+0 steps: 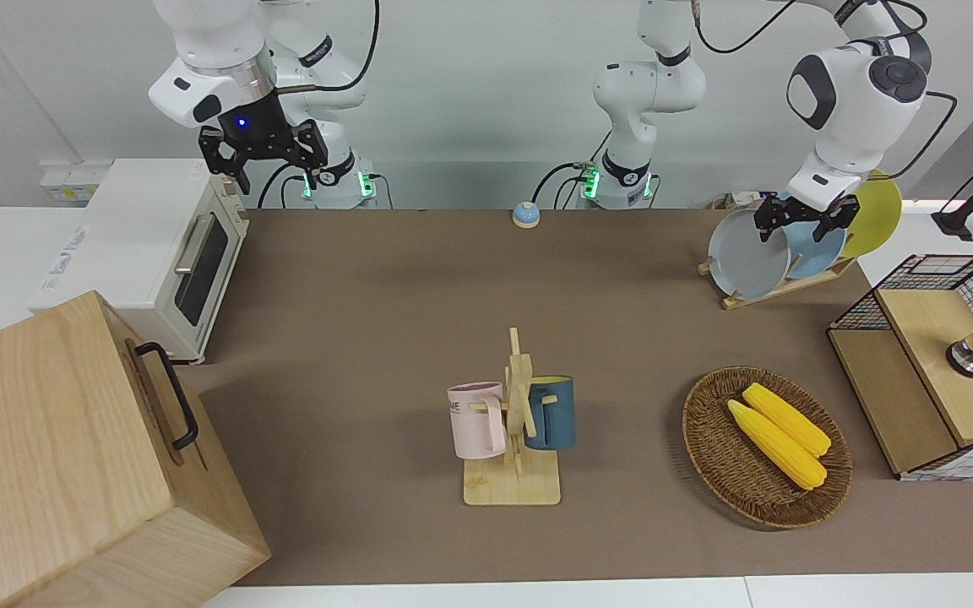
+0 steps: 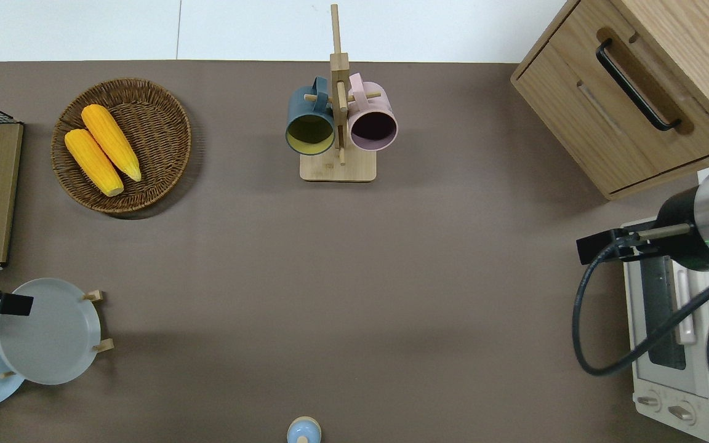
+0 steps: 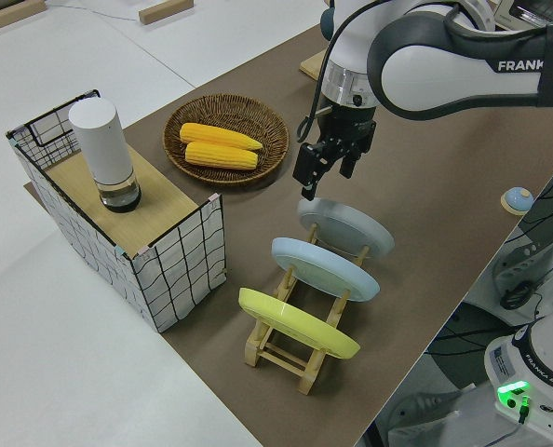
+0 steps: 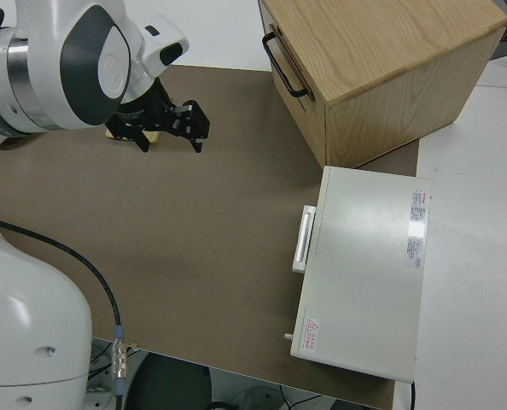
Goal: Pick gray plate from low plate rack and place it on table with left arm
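Overhead view, gray plate (image 2: 50,332) racked, tilted, face away from robots

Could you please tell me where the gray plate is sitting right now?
The gray plate stands tilted in the low plate rack at the left arm's end of the table, beside the blue plate, with the open left gripper over its upper rim.

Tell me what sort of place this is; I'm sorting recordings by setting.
Probably a robotics lab set up as a mock kitchen: two arms bolted at a table, with a toaster oven, a plate rack and a basket of corn laid out on it.
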